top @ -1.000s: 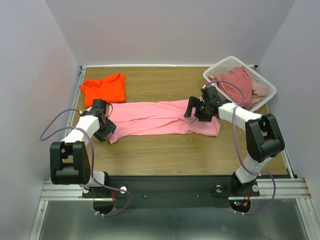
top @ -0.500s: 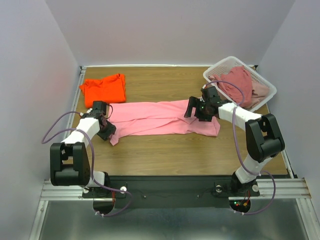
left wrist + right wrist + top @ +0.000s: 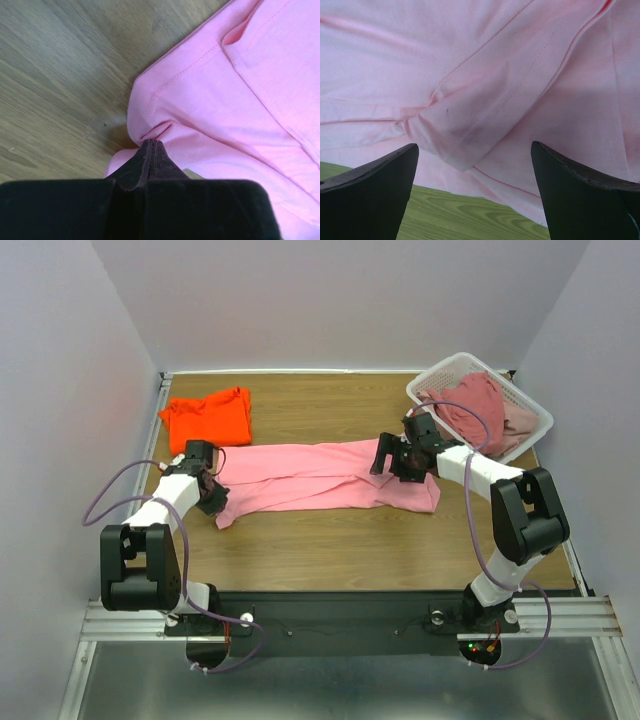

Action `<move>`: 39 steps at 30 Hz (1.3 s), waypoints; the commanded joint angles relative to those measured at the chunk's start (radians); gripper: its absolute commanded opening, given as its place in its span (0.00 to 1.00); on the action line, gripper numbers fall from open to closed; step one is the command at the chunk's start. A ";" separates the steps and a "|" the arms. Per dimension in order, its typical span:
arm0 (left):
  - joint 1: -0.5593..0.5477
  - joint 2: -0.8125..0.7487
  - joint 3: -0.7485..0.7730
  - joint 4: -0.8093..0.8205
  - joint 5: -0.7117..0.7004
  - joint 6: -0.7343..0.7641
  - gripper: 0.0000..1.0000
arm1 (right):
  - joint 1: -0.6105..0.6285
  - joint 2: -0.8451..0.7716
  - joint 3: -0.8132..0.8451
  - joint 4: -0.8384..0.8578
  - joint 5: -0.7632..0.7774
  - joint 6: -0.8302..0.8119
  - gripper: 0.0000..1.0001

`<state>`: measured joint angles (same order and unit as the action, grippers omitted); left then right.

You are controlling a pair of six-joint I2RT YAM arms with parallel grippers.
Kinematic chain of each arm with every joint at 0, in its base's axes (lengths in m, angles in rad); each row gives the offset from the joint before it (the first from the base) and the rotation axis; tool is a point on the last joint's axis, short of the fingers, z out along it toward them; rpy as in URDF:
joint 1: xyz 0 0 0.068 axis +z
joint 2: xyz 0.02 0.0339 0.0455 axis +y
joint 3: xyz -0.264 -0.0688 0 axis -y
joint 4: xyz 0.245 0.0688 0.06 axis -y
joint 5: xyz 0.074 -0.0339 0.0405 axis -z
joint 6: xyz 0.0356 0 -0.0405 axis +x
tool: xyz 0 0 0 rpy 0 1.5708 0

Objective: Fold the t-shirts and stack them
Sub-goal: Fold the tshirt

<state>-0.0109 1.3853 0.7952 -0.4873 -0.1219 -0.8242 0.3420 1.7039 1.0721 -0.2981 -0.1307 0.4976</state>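
A light pink t-shirt (image 3: 320,476) lies stretched across the middle of the table, folded lengthwise. My left gripper (image 3: 211,502) is at its left end, shut on a pinch of the shirt's corner hem (image 3: 150,131). My right gripper (image 3: 390,462) hovers over the right part of the pink t-shirt (image 3: 485,75), jaws wide open, nothing between them. An orange t-shirt (image 3: 210,416) lies folded at the back left. More t-shirts, dusty rose (image 3: 468,405) and pale pink (image 3: 520,418), are heaped in the basket.
A white slatted basket (image 3: 535,426) stands at the back right corner. Bare wooden table (image 3: 330,550) runs along the near side of the pink shirt. White walls close in the left, right and back.
My left gripper has closed from open onto the pink shirt's left corner and shifted slightly toward it. The right gripper has stayed open and in place.
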 commanded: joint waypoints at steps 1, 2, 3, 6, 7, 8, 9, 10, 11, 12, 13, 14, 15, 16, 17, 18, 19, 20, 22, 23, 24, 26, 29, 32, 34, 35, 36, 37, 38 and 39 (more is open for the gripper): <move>0.002 -0.013 0.053 0.013 -0.038 0.022 0.00 | 0.003 0.013 0.043 0.037 0.020 -0.001 1.00; 0.002 -0.005 0.064 0.022 -0.030 0.022 0.00 | 0.003 0.025 0.058 0.037 0.011 -0.001 1.00; 0.002 0.013 0.068 0.029 -0.025 0.025 0.00 | 0.003 0.036 0.066 0.039 0.003 -0.001 1.00; 0.034 0.052 0.094 0.036 -0.013 0.031 0.00 | 0.003 0.075 0.098 0.040 -0.033 -0.001 1.00; 0.035 0.078 0.101 0.038 -0.010 0.036 0.00 | 0.003 0.088 0.109 0.040 -0.038 -0.001 1.00; 0.046 0.090 0.114 0.041 -0.005 0.042 0.00 | 0.003 0.109 0.127 0.040 -0.040 0.002 1.00; 0.051 0.115 0.122 0.039 -0.002 0.043 0.00 | 0.003 0.118 0.140 0.040 -0.038 0.004 1.00; 0.054 0.127 0.130 0.038 0.001 0.048 0.00 | 0.003 0.126 0.149 0.040 -0.034 0.005 1.00; 0.060 0.136 0.139 0.038 0.011 0.051 0.00 | 0.003 0.132 0.157 0.042 -0.030 0.013 1.00; 0.066 0.144 0.141 0.038 0.014 0.051 0.00 | 0.003 0.140 0.178 0.042 -0.029 0.015 1.00; 0.068 0.158 0.138 0.044 0.021 0.053 0.00 | 0.005 0.155 0.190 0.043 -0.027 0.016 1.00; 0.069 0.162 0.136 0.047 0.033 0.054 0.00 | 0.003 0.163 0.204 0.043 -0.024 0.016 1.00; 0.074 0.167 0.133 0.050 0.033 0.059 0.00 | 0.003 0.175 0.231 0.043 -0.027 0.021 1.00; 0.077 0.170 0.130 0.052 0.034 0.059 0.00 | 0.003 0.183 0.247 0.043 -0.027 0.021 1.00; 0.080 0.170 0.128 0.052 0.033 0.060 0.00 | 0.003 0.203 0.259 0.043 -0.029 0.024 1.00; 0.086 0.172 0.127 0.052 0.033 0.063 0.00 | 0.003 0.212 0.272 0.045 -0.026 0.027 1.00; 0.097 0.172 0.125 0.052 0.033 0.069 0.07 | 0.003 0.221 0.305 0.045 -0.026 0.030 1.00; 0.104 0.173 0.127 0.052 0.037 0.074 0.17 | 0.003 0.252 0.324 0.047 -0.023 0.036 1.00; 0.120 0.167 0.130 0.049 0.041 0.086 0.50 | 0.003 0.299 0.386 0.045 -0.024 0.041 1.00; 0.123 0.163 0.131 0.044 0.041 0.088 0.56 | 0.003 0.300 0.412 0.045 -0.024 0.039 1.00; 0.126 0.155 0.134 0.041 0.038 0.092 0.65 | 0.003 0.334 0.436 0.045 -0.018 0.039 1.00; 0.132 0.143 0.142 0.017 0.033 0.097 0.69 | 0.003 0.365 0.485 0.043 -0.017 0.033 1.00; 0.134 0.087 0.125 0.012 0.048 0.089 0.91 | 0.003 0.385 0.537 0.042 -0.033 0.021 1.00; 0.134 0.026 0.099 -0.006 0.044 0.080 0.96 | 0.003 0.343 0.537 0.043 -0.032 -0.014 1.00; 0.132 -0.020 0.073 -0.010 0.050 0.074 0.96 | 0.003 0.300 0.532 0.043 -0.001 -0.056 1.00; 0.132 -0.038 0.037 -0.010 0.065 0.073 0.96 | 0.003 0.286 0.528 0.042 0.012 -0.073 1.00; 0.132 -0.055 0.016 -0.010 0.067 0.069 0.96 | 0.003 0.266 0.520 0.042 0.026 -0.079 1.00; 0.132 -0.075 -0.003 -0.010 0.065 0.063 0.96 | 0.003 0.246 0.510 0.042 0.026 -0.080 1.00; 0.132 -0.110 -0.028 -0.007 0.062 0.053 0.96 | 0.003 0.194 0.455 0.042 0.020 -0.080 1.00; 0.132 -0.129 -0.077 0.001 0.074 0.045 0.96 | 0.003 0.166 0.422 0.043 -0.001 -0.076 1.00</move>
<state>0.1200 1.3205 0.8135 -0.4568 -0.0620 -0.7540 0.3420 2.0426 1.5524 -0.2817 -0.1375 0.4599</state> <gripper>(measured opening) 0.956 0.998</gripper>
